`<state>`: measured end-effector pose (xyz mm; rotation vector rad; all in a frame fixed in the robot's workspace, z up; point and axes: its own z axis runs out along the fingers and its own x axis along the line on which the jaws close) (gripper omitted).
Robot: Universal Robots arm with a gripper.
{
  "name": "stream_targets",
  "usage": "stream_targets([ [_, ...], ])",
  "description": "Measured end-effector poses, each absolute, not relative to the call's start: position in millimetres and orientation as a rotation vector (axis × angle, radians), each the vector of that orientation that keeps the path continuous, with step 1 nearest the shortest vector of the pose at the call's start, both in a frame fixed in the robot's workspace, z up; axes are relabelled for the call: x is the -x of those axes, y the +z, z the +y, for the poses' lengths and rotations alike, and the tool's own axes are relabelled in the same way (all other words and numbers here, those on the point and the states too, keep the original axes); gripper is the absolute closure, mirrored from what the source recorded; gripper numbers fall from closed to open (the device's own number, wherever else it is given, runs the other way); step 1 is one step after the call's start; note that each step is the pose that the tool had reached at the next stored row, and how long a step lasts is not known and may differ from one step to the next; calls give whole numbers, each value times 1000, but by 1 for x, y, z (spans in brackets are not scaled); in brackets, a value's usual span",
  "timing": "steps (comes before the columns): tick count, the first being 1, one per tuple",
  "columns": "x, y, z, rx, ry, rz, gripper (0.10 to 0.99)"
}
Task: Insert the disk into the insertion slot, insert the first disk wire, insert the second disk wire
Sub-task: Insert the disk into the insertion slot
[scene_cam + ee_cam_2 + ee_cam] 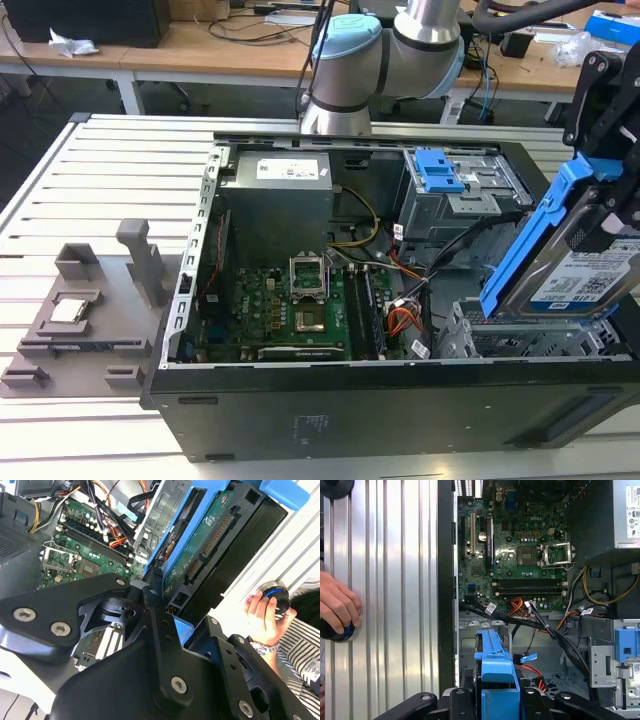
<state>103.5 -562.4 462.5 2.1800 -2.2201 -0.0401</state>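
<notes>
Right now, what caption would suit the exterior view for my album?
Robot gripper holds a blue-framed hard drive tilted over the low drive cage of an open desktop computer.

Disk (590, 285): silver metal, white paper label. Carrier (528, 245): glossy bright-blue plastic. Slot (470, 335): grey perforated sheet metal, dull. Gripper (497, 700): matt black links, shiny screw heads. Table (100, 180): ribbed matt silver metal. Case (400, 415): smooth matt black. Board (300, 310): green, glossy. Fixture (90, 325): matt grey plastic. Arm (430, 25): polished metal, pale-blue plastic caps.
</notes>
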Motion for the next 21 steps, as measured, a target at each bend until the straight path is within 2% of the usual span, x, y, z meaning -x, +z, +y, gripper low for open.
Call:
stream_targets([
  [21,-104,443,-562,-2180,-40,-2220,722],
])
